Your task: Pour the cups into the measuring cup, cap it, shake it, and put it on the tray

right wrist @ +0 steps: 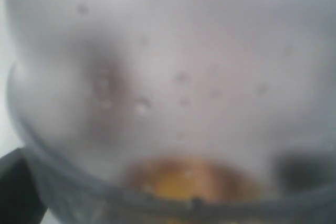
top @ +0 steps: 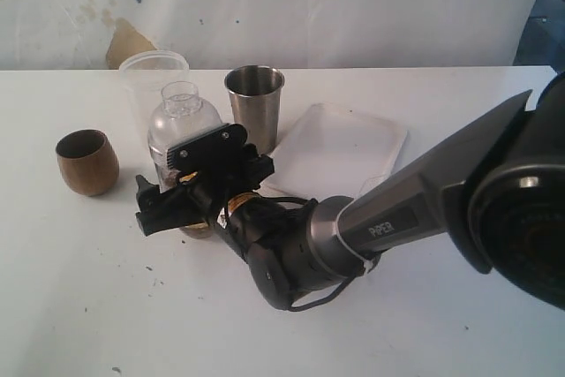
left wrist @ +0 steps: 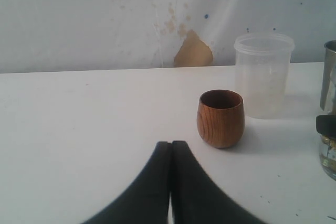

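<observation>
The clear measuring cup (top: pixel 183 121) stands on the table with amber liquid at its bottom and a rounded, necked top. My right gripper (top: pixel 190 193) reaches across and is open around its lower half. In the right wrist view the cup (right wrist: pixel 173 66) is a blur that fills the frame, with a dark finger (right wrist: pixel 16 192) at one edge. The brown wooden cup (top: pixel 86 162) stands upright to the left. The steel tumbler (top: pixel 254 105) stands behind, next to the white tray (top: pixel 353 143). My left gripper (left wrist: pixel 171 143) is shut on nothing, well away from the wooden cup (left wrist: pixel 220 118).
A frosted plastic cup (top: pixel 152 77) stands behind the measuring cup and also shows in the left wrist view as the frosted cup (left wrist: pixel 262 74). The right arm (top: pixel 415 209) stretches across the front of the tray. A wall runs along the table's far edge.
</observation>
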`<state>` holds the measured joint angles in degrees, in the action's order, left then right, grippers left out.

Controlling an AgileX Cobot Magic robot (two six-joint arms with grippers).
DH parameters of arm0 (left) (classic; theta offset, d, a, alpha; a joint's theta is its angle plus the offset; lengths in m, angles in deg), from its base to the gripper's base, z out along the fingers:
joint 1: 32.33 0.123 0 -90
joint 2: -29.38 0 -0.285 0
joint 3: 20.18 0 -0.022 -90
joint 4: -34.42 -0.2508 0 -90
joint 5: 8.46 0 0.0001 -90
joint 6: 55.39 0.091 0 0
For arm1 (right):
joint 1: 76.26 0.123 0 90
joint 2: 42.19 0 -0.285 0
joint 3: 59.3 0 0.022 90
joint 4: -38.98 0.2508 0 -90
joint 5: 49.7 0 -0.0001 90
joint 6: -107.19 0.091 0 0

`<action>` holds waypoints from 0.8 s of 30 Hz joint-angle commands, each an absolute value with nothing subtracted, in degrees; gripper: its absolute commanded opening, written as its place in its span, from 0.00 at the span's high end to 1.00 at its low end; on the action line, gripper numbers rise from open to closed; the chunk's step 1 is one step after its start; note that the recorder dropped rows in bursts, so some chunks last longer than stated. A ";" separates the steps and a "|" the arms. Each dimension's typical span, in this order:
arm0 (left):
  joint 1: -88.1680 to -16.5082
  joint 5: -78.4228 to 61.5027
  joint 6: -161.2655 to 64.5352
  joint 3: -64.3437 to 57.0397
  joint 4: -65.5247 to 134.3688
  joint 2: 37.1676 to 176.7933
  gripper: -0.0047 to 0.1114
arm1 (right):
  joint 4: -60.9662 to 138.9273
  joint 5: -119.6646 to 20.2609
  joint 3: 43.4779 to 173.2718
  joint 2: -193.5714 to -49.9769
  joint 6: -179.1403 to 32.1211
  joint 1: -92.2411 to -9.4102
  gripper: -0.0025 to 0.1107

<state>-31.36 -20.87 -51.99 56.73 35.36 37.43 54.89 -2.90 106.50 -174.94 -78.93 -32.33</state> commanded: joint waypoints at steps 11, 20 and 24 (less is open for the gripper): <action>-31.38 -20.14 -52.00 57.04 35.38 37.17 0.96 | 50.91 0.12 107.08 -174.74 -77.05 -32.36 0.97; -31.38 -20.14 -52.00 57.04 35.38 37.17 0.96 | 50.91 0.72 106.75 -171.21 -80.31 -32.36 0.98; -31.38 -20.14 -52.00 57.04 35.38 37.17 0.96 | 50.65 -1.77 106.75 -167.19 -79.92 -32.36 0.98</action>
